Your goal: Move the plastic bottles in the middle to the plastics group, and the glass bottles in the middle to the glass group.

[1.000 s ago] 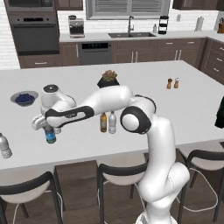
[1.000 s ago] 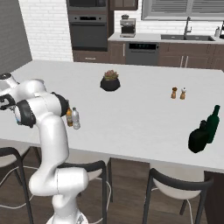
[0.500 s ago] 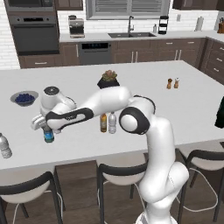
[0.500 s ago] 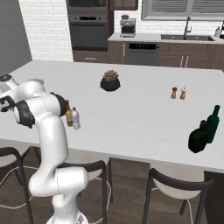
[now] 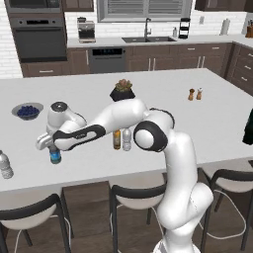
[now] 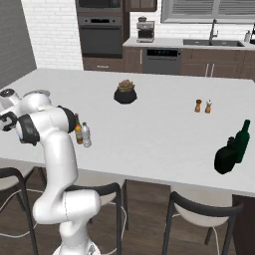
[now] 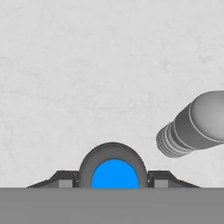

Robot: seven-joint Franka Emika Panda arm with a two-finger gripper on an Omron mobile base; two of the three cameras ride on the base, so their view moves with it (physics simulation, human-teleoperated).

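Your claw [image 7: 113, 183] grips the blue-capped bottle [image 5: 55, 155] at left of frame. You'll see a clear bottle [image 5: 5, 165] lower left.

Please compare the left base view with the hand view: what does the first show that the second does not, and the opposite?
The left base view adds the amber bottle and a clear bottle standing side by side mid-counter, a bowl of berries, the potted plant and two shakers. The hand view adds the blue cap seen from above, with a fingertip on each side. Both have the claw, the blue-capped bottle it grips, the white counter, and probably the same ribbed water bottle nearby.
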